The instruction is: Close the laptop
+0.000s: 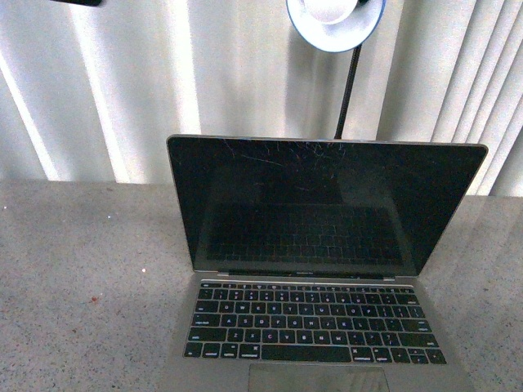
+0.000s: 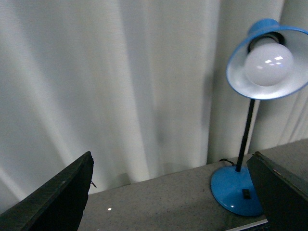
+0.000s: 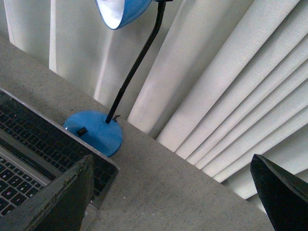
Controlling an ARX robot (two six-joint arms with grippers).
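The laptop (image 1: 327, 269) stands open in the middle of the front view, its black scratched screen upright and facing me, with black keys and the trackpad below. Only a bit of the left arm shows in that view, at the top left edge. In the right wrist view the right gripper (image 3: 172, 159) is open above the bare counter, just off a corner of the laptop (image 3: 29, 139), with nothing between its fingers (image 3: 53, 202). In the left wrist view the left gripper (image 2: 172, 161) is open and empty too, facing the curtain and the lamp's base.
A blue desk lamp (image 1: 335, 20) stands just behind the laptop; its base (image 2: 233, 190) and black neck are close to the lid. White curtains (image 1: 122, 82) close off the back. Grey speckled counter (image 1: 82, 269) lies on both sides of the laptop.
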